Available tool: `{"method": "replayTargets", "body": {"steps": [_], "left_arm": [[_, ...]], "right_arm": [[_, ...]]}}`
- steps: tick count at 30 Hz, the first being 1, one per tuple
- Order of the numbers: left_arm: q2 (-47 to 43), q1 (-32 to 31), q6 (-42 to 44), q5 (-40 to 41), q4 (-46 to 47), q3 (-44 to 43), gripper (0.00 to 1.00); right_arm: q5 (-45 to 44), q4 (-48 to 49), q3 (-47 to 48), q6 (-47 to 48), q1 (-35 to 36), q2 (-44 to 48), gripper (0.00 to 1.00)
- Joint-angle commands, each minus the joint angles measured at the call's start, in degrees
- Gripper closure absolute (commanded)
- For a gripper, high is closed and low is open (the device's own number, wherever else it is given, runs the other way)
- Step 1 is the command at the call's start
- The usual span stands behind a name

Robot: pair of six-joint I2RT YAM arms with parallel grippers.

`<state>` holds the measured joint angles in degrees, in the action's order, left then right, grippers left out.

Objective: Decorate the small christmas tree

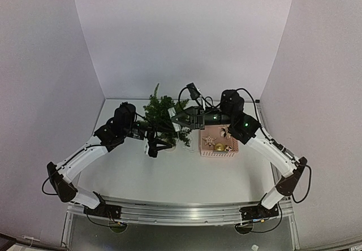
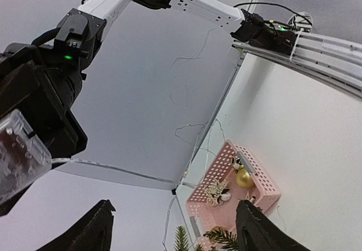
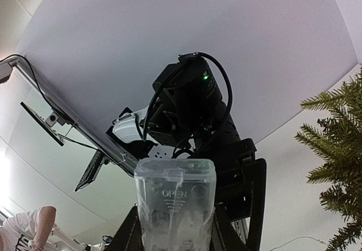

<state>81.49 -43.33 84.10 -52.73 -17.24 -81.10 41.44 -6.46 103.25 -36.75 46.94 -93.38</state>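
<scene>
The small Christmas tree (image 1: 161,112) stands at the back middle of the table; its branch tips show in the right wrist view (image 3: 339,149) and the left wrist view (image 2: 223,238). My right gripper (image 1: 176,119) is shut on a clear plastic battery box (image 3: 175,206) marked "OPEN", held beside the tree. A thin light-string wire (image 2: 198,128) trails from it. My left gripper (image 1: 155,147) is open and empty, low in front of the tree, its fingers (image 2: 257,228) spread wide.
A pink perforated basket (image 1: 219,151) stands right of the tree and holds a gold ball (image 2: 244,177), a "Merry Christmas" ornament (image 2: 216,187) and a star (image 1: 208,140). White walls enclose the table on three sides.
</scene>
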Motion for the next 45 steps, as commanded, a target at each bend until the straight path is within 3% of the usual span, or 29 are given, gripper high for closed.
{"method": "replayTargets", "body": {"steps": [1,4,12,16,19,25,32,36,45], "left_arm": [[1.13,-0.49,5.31,0.95,2.99,-1.21,0.35],[1.55,-0.62,5.14,2.33,1.57,-2.00,0.64],[0.43,-0.62,5.29,6.55,-1.04,-1.29,0.84],[-0.60,-0.61,3.74,8.93,-0.07,-0.25,0.99],[-1.42,-0.60,-2.07,11.38,2.75,-0.03,1.00],[-1.86,-0.62,-25.81,19.06,11.30,-4.71,1.00],[0.64,-0.36,-41.58,31.76,9.44,-14.11,1.00],[4.30,1.37,-53.75,39.87,10.32,-23.66,1.00],[6.19,2.35,-64.73,46.51,10.90,-33.85,1.00]], "right_arm": [[2.15,2.45,2.67,-1.27,0.23,-1.37,0.96],[2.33,2.75,2.85,-1.50,0.24,-1.70,0.97],[2.77,3.01,3.24,-1.46,0.24,-1.56,0.97],[2.82,2.96,2.69,-1.35,0.22,-0.55,0.97],[2.22,2.88,0.60,-1.11,0.20,1.28,0.97],[-1.71,2.73,-6.80,0.20,0.26,8.92,0.97],[-5.67,2.49,-11.00,2.05,0.20,15.12,0.98],[-6.64,2.33,-13.30,2.82,0.22,16.93,0.98],[-5.00,2.38,-17.77,2.35,0.20,17.92,0.98]]}}
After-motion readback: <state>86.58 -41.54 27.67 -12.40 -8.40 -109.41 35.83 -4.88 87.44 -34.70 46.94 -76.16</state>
